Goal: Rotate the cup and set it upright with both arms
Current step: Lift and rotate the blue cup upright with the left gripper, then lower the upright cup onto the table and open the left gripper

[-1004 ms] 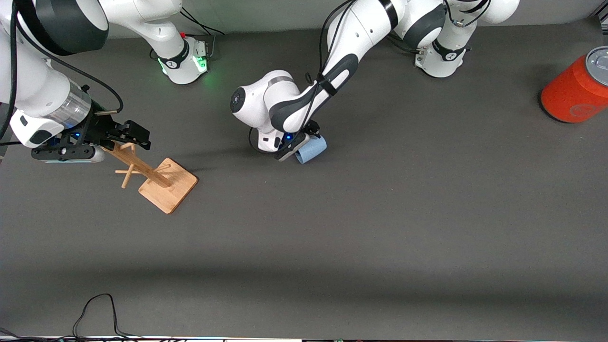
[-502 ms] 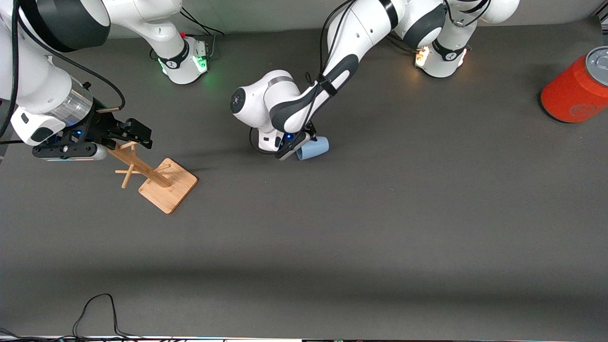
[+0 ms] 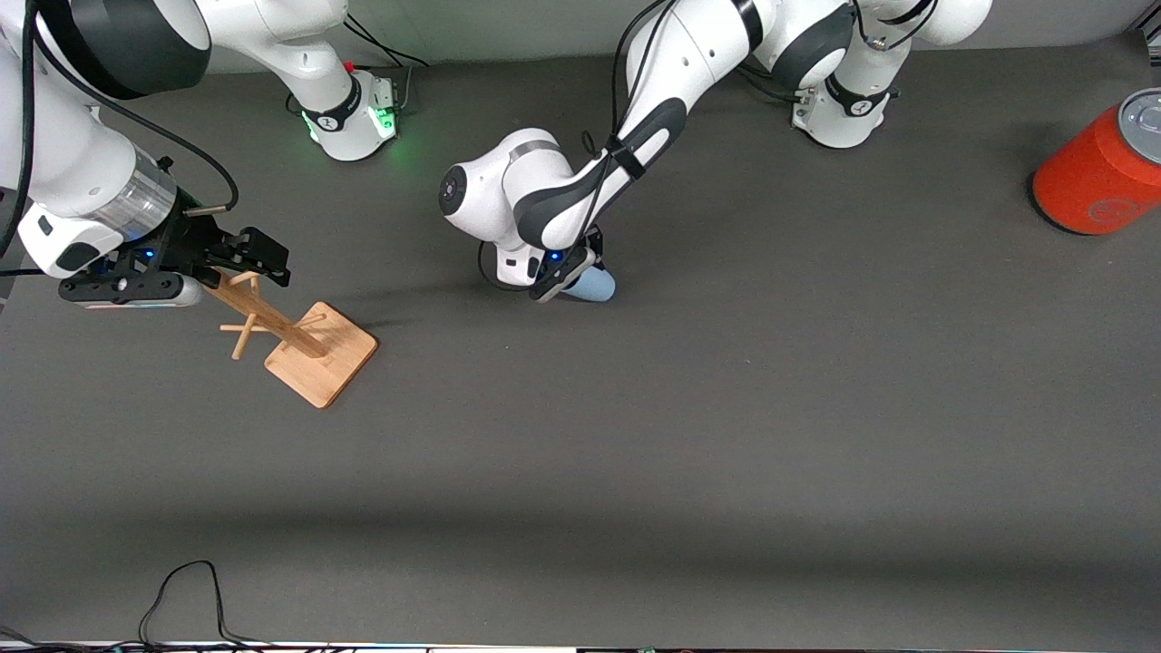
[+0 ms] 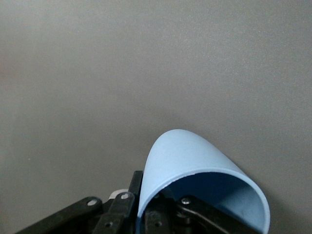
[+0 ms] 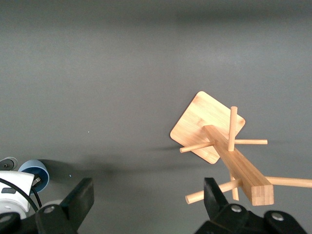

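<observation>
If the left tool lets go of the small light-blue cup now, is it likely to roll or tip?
The small light-blue tapered cup looks tilted, not standing on its base, so it would probably fall over. Its round, tapered wall suggests it would roll in a curve. The left tool pinches its thin rim, one finger inside; the cup seems light and may slip or flex.

One small light-blue tapered cup (image 3: 591, 286), one wooden peg stand (image 3: 299, 334), one orange-red can (image 3: 1100, 170), apparently one black cable (image 3: 186, 589) at the frame's lower left.

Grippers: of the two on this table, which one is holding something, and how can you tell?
The left gripper: it is shut on the rim of the cup. The right gripper hangs open over the wooden rack, holding nothing.
</observation>
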Controlling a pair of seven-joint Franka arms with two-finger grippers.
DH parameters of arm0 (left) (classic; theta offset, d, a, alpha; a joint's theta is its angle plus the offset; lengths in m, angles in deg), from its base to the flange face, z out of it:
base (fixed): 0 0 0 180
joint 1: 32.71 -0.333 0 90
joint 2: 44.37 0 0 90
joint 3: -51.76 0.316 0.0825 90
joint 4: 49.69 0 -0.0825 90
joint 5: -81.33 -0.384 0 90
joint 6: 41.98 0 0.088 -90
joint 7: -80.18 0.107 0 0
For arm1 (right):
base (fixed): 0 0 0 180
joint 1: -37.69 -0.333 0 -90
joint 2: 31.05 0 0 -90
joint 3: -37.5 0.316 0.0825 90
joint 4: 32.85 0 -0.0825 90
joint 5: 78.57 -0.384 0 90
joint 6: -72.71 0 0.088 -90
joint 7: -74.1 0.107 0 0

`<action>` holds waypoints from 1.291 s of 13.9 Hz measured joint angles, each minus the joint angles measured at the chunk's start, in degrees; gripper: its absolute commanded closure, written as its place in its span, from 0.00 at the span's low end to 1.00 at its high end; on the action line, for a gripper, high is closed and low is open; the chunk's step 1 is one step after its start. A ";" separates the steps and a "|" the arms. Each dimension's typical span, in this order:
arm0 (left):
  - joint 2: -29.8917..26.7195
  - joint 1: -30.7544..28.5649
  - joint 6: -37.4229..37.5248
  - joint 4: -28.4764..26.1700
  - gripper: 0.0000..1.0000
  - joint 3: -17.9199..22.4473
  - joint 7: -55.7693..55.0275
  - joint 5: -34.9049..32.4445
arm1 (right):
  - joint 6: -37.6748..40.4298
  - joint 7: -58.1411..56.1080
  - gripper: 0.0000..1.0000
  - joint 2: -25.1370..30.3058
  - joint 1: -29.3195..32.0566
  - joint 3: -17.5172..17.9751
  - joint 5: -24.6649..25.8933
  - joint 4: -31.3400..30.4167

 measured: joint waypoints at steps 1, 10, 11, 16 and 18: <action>0.00 0.00 0.00 0.01 1.00 0.00 0.00 0.00 | -0.03 0.00 0.00 0.00 0.00 0.00 0.00 0.00; -16.94 -10.44 3.13 0.94 1.00 0.04 13.36 12.97 | -0.11 0.00 0.00 -0.02 -0.02 0.00 0.01 -0.02; -20.77 -12.36 2.87 -1.31 1.00 0.03 15.74 14.88 | -0.18 0.00 0.00 -0.03 -0.02 0.00 0.01 -0.03; -43.95 -22.48 -8.61 -27.05 1.00 0.12 30.78 22.75 | -0.62 0.00 0.00 -0.09 -0.03 -0.01 0.02 -0.04; -50.74 -24.70 -17.35 -39.64 1.00 0.27 36.13 24.43 | -0.81 0.00 0.00 -0.10 -0.03 -0.01 0.02 -0.04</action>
